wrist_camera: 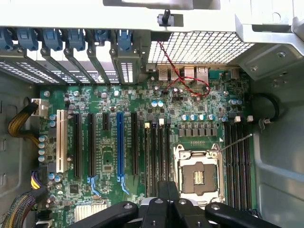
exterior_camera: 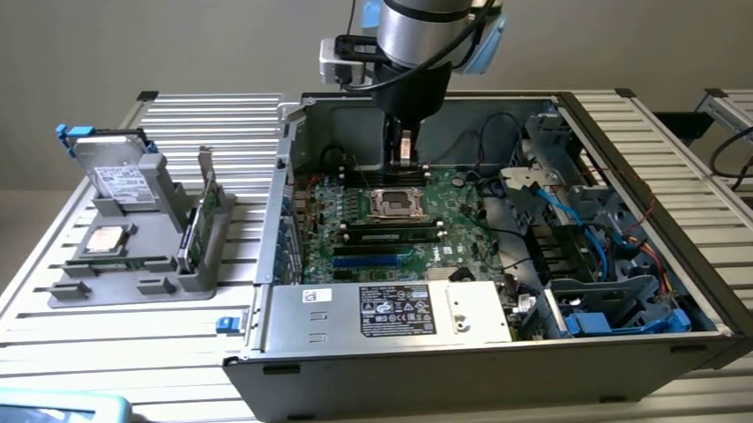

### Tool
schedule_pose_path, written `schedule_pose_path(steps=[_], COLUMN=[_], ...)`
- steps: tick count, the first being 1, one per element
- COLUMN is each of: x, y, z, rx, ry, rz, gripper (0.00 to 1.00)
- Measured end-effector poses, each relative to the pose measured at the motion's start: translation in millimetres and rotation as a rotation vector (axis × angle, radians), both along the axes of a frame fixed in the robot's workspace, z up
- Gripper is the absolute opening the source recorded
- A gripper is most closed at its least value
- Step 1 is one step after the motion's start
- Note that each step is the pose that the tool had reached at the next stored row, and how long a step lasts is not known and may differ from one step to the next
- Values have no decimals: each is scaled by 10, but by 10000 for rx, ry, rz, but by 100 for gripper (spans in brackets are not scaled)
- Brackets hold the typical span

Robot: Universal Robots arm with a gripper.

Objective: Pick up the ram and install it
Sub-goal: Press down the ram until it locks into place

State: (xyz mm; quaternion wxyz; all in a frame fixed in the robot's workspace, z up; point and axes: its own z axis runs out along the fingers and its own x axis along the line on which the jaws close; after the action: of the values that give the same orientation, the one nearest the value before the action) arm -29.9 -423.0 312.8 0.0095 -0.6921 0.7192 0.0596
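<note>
Exterior view
- End effector: the end effector (exterior_camera: 404,162) hangs straight down inside the open computer case (exterior_camera: 659,291), over the far part of the motherboard (exterior_camera: 453,207). Its fingers look pressed together, with nothing pinched between them.
- Ram: the ram (exterior_camera: 392,234) appears to sit in a slot just on the near side of the empty processor socket (exterior_camera: 398,204).
- Long axis: the stick runs from this view's left to its right, parallel to the blue slots (exterior_camera: 372,259) nearer still.
- Key relation: the ram lies toward the near side of the end effector and lower, with the socket between them as seen here. The two are apart, not touching.
- Elsewhere: the parts tray (exterior_camera: 70,295) stands on the surface (exterior_camera: 106,352) at this view's left, outside the case and well apart from the end effector.

Wrist view
- End effector: its dark fingers (wrist_camera: 164,190) meet along a thin seam and are empty.
- What lies under it: the processor socket (wrist_camera: 197,175) and the bank of memory slots (wrist_camera: 156,156) just beside it.
- Ram: I cannot tell from here which slot holds it.
- Judgement: the stick looks already placed, but whether it is fully seated cannot be told.
</note>
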Motion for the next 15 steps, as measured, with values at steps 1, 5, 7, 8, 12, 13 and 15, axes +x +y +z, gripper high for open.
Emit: schedule_pose_path(steps=[1,5,7,8,12,13,15], x=[0,0,0,0,0,0,0], y=[0,-1,-1,0,0,0,0], z=[0,-6,-9,-11,-15,-16,-18], rx=[0,-29,-46,-50,-60,-59,-62], ry=[0,-5,-7,-10,-18,-19,-20], rz=[0,-295,-564,-699,-1274,-1422,-1717], gripper=[11,11,11,11,11,11,11])
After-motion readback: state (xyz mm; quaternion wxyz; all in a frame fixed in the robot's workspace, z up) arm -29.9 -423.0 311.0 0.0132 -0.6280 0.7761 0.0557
